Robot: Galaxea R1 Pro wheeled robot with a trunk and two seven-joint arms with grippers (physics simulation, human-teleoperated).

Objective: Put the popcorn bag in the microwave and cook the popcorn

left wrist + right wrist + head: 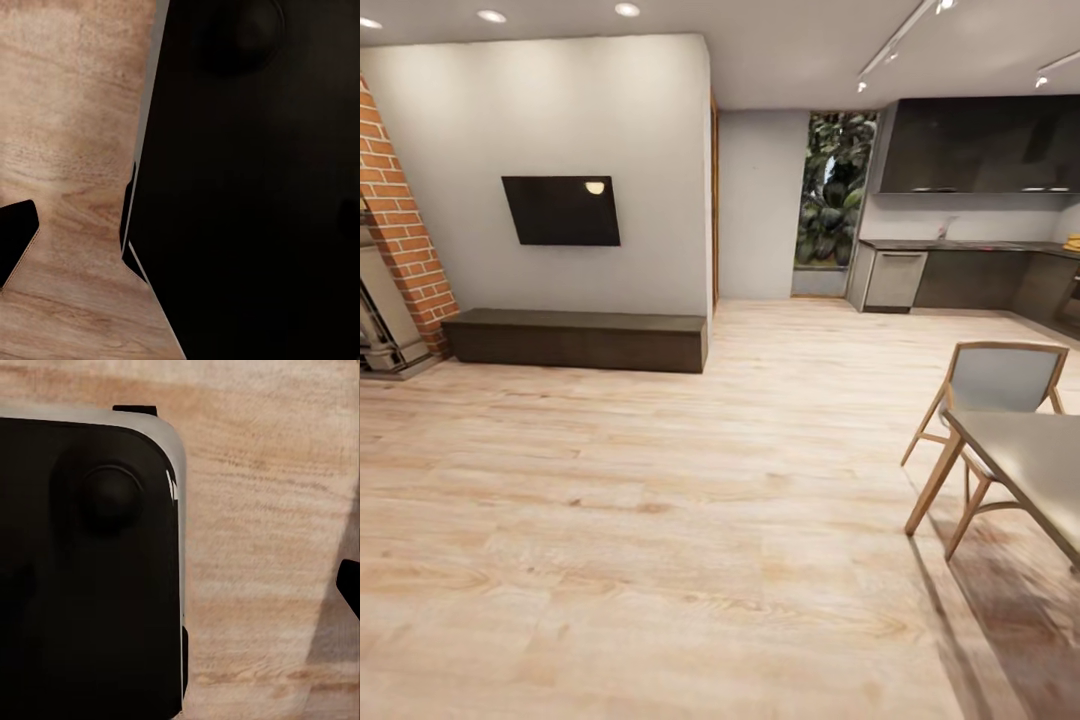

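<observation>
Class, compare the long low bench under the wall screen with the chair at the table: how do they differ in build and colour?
The bench is a solid dark block resting flat on the floor; the chair stands on slim, splayed light-wood legs with a grey seat back. The bench runs wide and low against the white wall; the chair is narrower, taller and pushed up to the table. Both stand on the light wood floor.

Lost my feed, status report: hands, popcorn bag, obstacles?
Hands: both empty. Kitchen far ahead right; bag not spotted yet. Table and chair near right; floor ahead open.
</observation>
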